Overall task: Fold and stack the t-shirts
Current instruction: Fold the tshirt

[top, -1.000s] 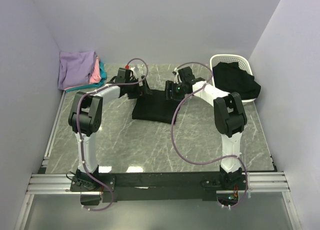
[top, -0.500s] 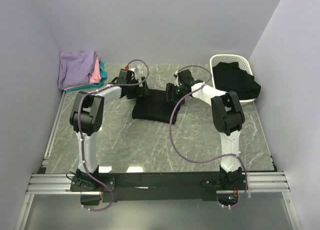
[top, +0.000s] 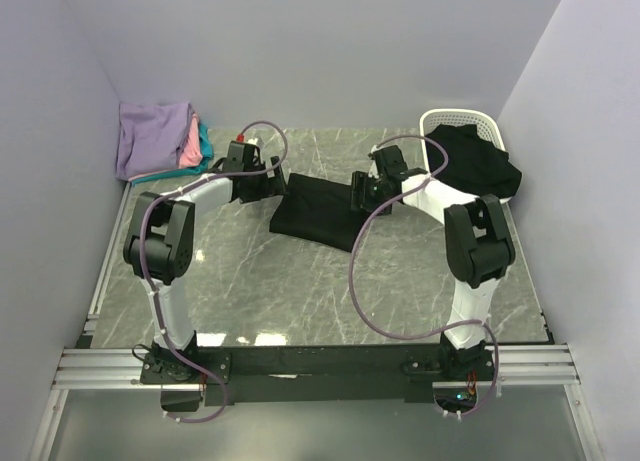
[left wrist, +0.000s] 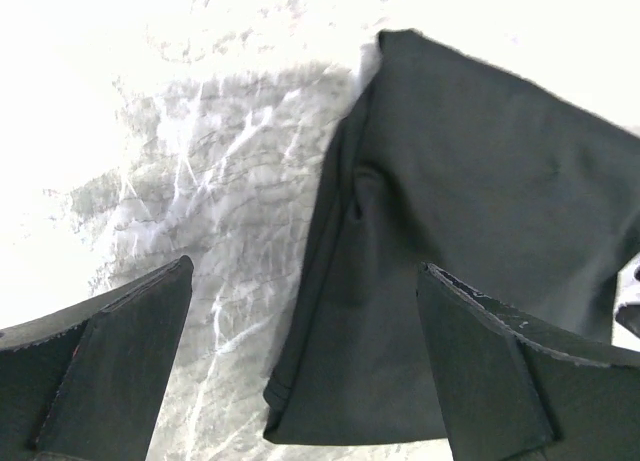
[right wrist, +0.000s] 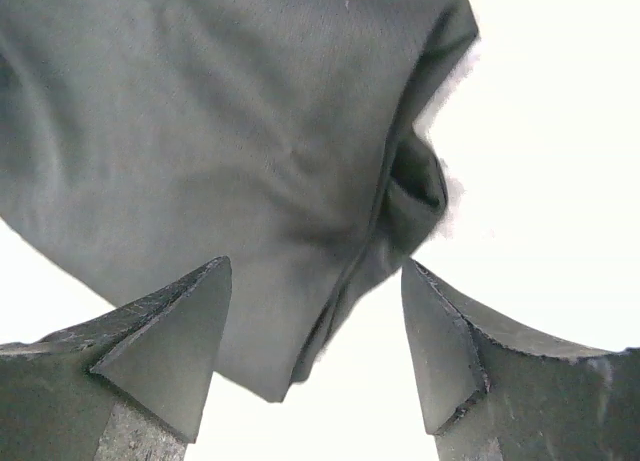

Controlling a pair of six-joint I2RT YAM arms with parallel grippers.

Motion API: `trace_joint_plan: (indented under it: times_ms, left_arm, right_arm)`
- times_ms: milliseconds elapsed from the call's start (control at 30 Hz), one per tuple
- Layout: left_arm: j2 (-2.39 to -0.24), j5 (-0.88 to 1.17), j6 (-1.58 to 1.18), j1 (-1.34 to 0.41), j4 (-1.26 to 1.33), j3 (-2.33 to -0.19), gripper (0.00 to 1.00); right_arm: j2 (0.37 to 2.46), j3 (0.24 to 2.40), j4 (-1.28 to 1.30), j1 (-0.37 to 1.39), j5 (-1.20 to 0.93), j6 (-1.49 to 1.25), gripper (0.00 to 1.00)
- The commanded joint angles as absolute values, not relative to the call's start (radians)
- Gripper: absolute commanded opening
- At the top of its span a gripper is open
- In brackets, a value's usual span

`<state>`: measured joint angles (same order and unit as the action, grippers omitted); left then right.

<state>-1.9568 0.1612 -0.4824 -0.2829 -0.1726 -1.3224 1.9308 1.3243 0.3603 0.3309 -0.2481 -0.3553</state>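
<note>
The left jaws stand wide apart and hold nothing, poised just above the left end of a black t-shirt (top: 318, 207); its doubled edge lies on the desk (top: 280, 281) between the two fingers in the left wrist view. The right jaws are less widely spread and empty over the shirt's right end, where the cloth bunches into a small fold. The shirt lies flat near the middle of the far half of the desk as a compact, slightly skewed oblong. It looks partly folded, and it probably needs another fold before it can be stacked. Further out, in the far left corner, a pile of folded shirts sits well apart from it: a lavender one (top: 150, 136) on top, with pink (top: 190, 141) and teal (top: 203, 139) edges showing beside it, so several look done. At the far right, more black cloth (top: 475, 163) spills loosely over the white basket (top: 455, 115), apparently still to be folded. The left arm (top: 205, 191) and right arm (top: 440, 193) both reach forward from their bases and bend inward, their wrists low and facing each other across the shirt.
</note>
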Motion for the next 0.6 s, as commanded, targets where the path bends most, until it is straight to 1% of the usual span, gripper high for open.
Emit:
trace_joint_plan:
  times_ms: [0, 100, 367, 567]
  left_arm:
    - [-1.902, 0.184, -0.479, -0.287, -0.156, -1.324, 0.99]
    - [-1.914, 0.204, -0.479, -0.288, -0.155, -1.335, 0.99]
    - [-1.947, 0.230, -0.486, -0.293, -0.150, -1.354, 1.00]
    - [-1.948, 0.218, -0.477, -0.293, -0.160, -1.361, 0.99]
  right_arm:
    - [1.821, 1.321, 0.394, 0.328, -0.184, -0.353, 0.75]
    - [1.824, 1.299, 0.382, 0.319, -0.169, -0.359, 0.75]
    - [1.884, 1.276, 0.321, 0.310, -0.206, -0.403, 0.75]
    - [1.933, 1.276, 0.270, 0.307, -0.276, -0.422, 0.75]
